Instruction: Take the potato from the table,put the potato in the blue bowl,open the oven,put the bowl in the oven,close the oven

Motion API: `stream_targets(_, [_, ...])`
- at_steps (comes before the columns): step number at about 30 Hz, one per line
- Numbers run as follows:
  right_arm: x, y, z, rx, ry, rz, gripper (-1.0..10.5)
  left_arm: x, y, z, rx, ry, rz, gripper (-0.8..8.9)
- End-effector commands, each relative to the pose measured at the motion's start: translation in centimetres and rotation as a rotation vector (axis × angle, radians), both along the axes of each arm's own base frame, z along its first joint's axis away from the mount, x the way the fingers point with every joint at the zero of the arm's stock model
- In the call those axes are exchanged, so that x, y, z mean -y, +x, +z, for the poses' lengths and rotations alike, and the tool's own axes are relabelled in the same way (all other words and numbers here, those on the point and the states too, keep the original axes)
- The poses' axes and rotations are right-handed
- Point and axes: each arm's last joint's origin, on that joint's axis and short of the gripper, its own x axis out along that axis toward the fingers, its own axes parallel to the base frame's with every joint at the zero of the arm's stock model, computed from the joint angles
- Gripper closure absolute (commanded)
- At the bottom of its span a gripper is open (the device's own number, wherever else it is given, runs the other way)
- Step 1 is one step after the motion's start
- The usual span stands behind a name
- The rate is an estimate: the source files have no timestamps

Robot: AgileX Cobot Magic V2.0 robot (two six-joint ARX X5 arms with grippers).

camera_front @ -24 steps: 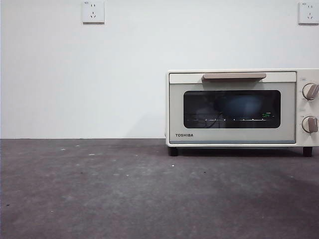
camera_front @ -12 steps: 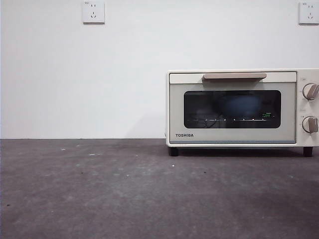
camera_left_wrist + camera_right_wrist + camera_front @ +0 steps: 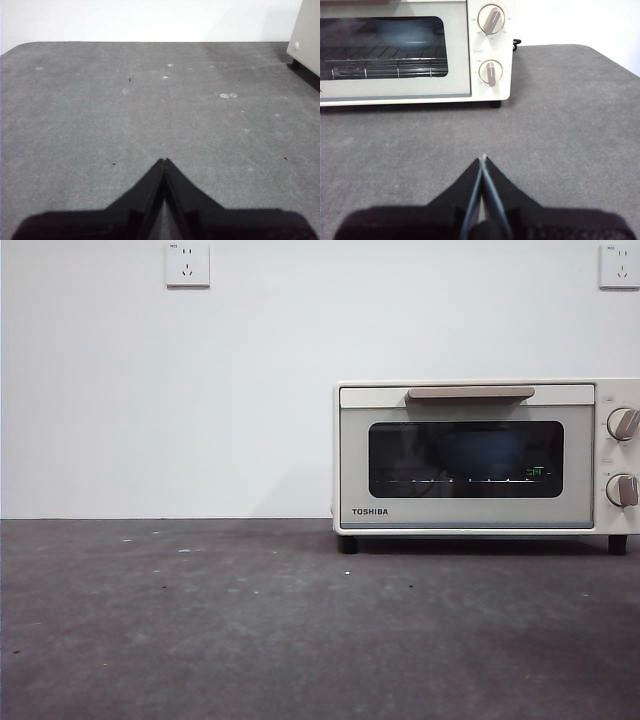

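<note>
1. The oven (image 3: pixel 485 458) sits on the tabletop (image 3: pixel 200 620) at about 3 o'clock in the front view, door shut, handle (image 3: pixel 470 393) up top.
2. The blue bowl (image 3: pixel 402 32) is inside the oven on the wire rack (image 3: pixel 385 67), seen thru the dark glass in the right wrist view. It's faint in the front view.
3. The potato can't be seen. It's prob. in the bowl, but the glass is too dark to tell.
4. The left tool (image 3: pixel 164 161) has both jaws pressed together w/ nothing between. It hangs over bare tabletop, oven corner (image 3: pixel 305 30) way off at 2 o'clock.
5. The right tool (image 3: pixel 483 159) is also pinched closed & empty. It's pulled away from the oven, which sits at 11 o'clock from it, 2 knobs (image 3: pixel 491 20) facing it.
6. Both arms look parked, prob. bc the job is done: bowl in, door closed, nothing left to hold.
</note>
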Motion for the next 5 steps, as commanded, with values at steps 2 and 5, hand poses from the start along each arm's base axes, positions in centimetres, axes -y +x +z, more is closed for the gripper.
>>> stream_targets(2, [0.0,0.0,-0.18,-0.005,-0.005,0.001,9.5,-0.02,0.05,-0.3,-0.006,-0.008,0.0,8.17])
stream_targets(5, [0.01,0.0,-0.18,-0.005,-0.005,0.0,9.5,-0.02,0.05,-0.3,-0.006,-0.008,0.0,8.17])
